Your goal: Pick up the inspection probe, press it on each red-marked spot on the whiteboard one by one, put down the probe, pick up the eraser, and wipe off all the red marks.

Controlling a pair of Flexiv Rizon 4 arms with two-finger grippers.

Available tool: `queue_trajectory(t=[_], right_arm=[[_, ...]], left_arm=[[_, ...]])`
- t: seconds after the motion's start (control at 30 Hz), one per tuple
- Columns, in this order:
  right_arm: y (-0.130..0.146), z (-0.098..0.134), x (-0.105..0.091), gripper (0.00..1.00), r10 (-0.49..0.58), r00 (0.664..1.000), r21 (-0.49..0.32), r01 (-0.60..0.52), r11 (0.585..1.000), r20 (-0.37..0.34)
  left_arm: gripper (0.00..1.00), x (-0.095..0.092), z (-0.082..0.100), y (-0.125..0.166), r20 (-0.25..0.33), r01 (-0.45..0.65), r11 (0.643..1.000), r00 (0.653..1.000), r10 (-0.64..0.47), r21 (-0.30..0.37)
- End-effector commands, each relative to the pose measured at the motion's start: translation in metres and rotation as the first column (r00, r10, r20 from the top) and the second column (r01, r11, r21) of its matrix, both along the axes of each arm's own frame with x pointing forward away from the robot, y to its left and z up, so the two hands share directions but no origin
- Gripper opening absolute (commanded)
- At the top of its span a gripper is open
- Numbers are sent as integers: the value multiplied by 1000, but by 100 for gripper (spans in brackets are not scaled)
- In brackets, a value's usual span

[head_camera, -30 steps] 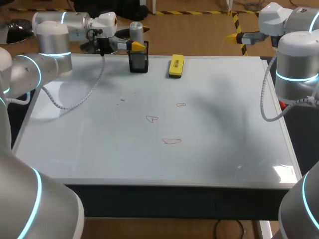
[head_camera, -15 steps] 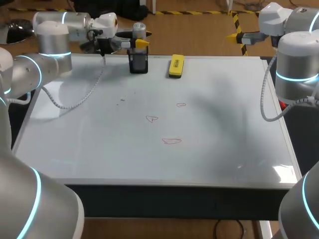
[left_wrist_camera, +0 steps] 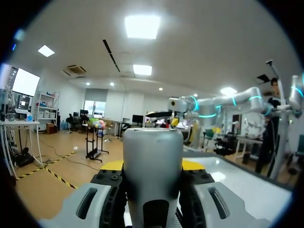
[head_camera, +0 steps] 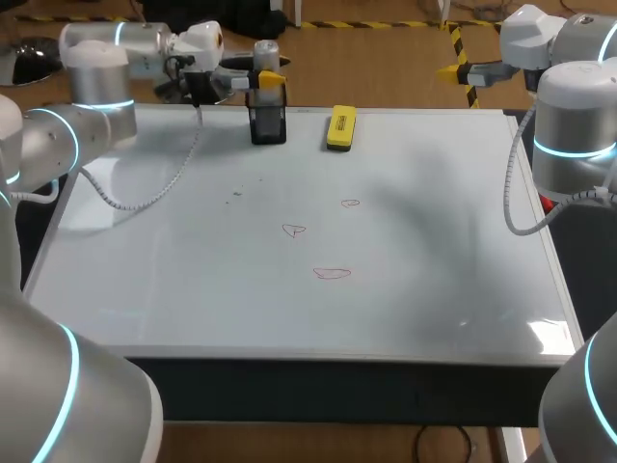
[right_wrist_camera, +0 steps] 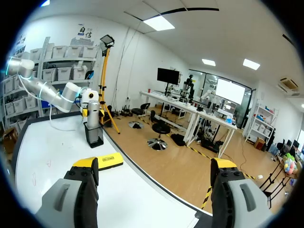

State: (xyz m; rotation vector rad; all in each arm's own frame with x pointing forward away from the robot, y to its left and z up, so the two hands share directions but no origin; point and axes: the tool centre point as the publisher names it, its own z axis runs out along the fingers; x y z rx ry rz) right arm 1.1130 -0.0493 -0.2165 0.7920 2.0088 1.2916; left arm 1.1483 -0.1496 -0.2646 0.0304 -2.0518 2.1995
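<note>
The inspection probe (head_camera: 265, 53), a silver cylinder, stands upright with its lower end at the black holder (head_camera: 268, 125) on the whiteboard's far edge. My left gripper (head_camera: 262, 80) is shut on its body; in the left wrist view the probe (left_wrist_camera: 153, 171) fills the gap between the fingers of that gripper (left_wrist_camera: 152, 166). The yellow eraser (head_camera: 340, 127) lies just right of the holder. Three small red marks (head_camera: 350, 203), (head_camera: 293, 230), (head_camera: 332, 273) sit mid-board. My right gripper (head_camera: 458, 70) hangs open beyond the far right corner; its view shows this gripper (right_wrist_camera: 154, 164), the probe (right_wrist_camera: 92, 114) and the eraser (right_wrist_camera: 104, 160).
The whiteboard (head_camera: 434, 270) covers nearly the whole table top. A grey cable (head_camera: 154, 193) from my left arm droops over its far left part. A few faint dark specks (head_camera: 238, 192) lie left of the red marks.
My left gripper has closed on the probe and risen slightly with it. The right arm has not moved.
</note>
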Motion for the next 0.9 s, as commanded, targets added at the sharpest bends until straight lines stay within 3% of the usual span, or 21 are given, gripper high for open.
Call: queue_trajectory(t=[0.03,0.5,0.9], right_arm=[[0,0,0,100,1,1000,-1,-1,1000,-1],[0,0,0,100,1,1000,-1,-1,1000,-1],[0,0,0,100,1,1000,-1,-1,1000,-1]], left_arm=[[0,-2,6,0,9,-13,1000,1000,13,-7],[0,3,50,1,84,-14,1000,996,16,-23],[0,-5,87,8,89,-36,999,995,37,-13]])
